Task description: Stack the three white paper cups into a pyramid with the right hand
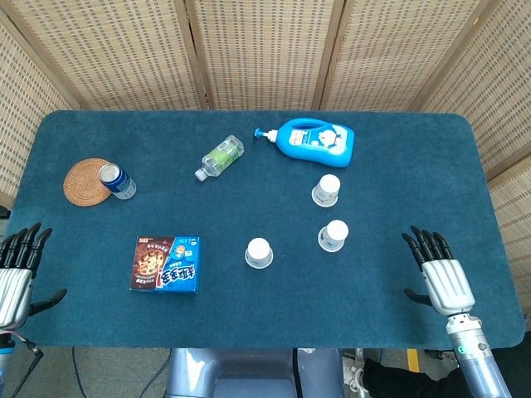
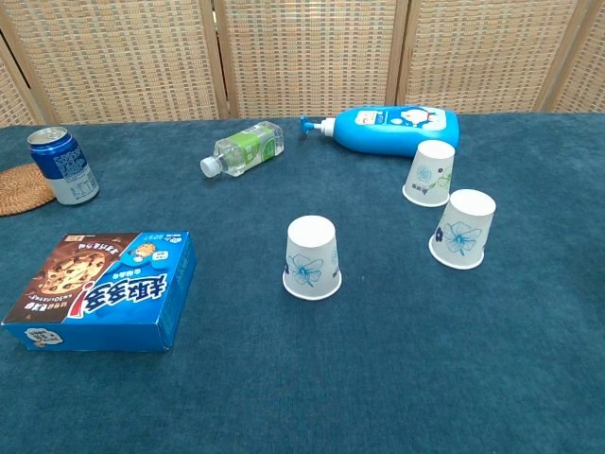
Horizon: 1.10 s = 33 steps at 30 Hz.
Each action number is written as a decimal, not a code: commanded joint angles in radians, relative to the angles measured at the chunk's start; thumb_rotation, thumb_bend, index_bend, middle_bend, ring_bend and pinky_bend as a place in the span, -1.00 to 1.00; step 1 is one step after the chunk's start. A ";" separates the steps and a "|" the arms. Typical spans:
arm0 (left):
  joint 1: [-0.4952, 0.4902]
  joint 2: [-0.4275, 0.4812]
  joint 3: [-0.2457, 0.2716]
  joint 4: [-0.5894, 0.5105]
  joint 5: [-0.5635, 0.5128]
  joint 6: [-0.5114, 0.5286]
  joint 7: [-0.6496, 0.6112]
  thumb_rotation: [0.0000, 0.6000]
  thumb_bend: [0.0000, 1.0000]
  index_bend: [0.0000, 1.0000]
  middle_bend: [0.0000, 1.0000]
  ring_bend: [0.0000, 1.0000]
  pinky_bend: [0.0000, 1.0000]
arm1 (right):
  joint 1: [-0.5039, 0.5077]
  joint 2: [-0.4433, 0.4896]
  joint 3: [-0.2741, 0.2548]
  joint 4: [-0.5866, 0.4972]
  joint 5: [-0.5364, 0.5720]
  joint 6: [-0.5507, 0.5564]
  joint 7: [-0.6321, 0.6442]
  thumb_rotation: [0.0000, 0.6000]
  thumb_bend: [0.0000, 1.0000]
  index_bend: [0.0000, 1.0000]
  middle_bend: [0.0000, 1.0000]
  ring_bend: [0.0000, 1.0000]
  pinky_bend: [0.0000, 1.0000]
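Three white paper cups with blue flower prints stand upside down and apart on the blue table. One cup is in the middle near the front. A second cup stands to its right, and the third cup is just behind that one. My right hand lies flat and open over the table's front right, well clear of the cups. At the front left edge my left hand is open too. Neither hand shows in the chest view.
A blue lotion bottle lies behind the cups, a small green-labelled bottle to its left. A blue can stands by a woven coaster at far left. A cookie box lies front left. Wicker screens back the table.
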 commanded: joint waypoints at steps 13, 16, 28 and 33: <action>0.007 0.008 0.002 -0.016 0.006 0.011 0.014 1.00 -0.73 -1.00 -1.00 -1.00 -0.89 | 0.111 0.056 0.086 -0.140 0.025 -0.104 -0.048 1.00 -0.73 -0.64 -1.00 -1.00 -0.80; 0.007 0.009 0.003 -0.017 0.005 0.009 0.012 1.00 -0.73 -1.00 -1.00 -1.00 -0.89 | 0.163 0.058 0.120 -0.167 0.087 -0.179 -0.108 1.00 -0.73 -0.55 -1.00 -1.00 -0.78; 0.000 0.005 0.004 -0.010 -0.001 -0.012 0.006 1.00 -0.73 -1.00 -1.00 -1.00 -0.89 | 0.334 -0.046 0.204 -0.103 0.400 -0.371 -0.302 1.00 -0.71 -0.47 -1.00 -1.00 -0.76; -0.005 0.004 0.001 -0.005 -0.009 -0.021 0.002 1.00 -0.73 -1.00 -1.00 -1.00 -0.89 | 0.371 -0.074 0.202 -0.075 0.471 -0.395 -0.345 1.00 -0.71 -0.47 -1.00 -1.00 -0.76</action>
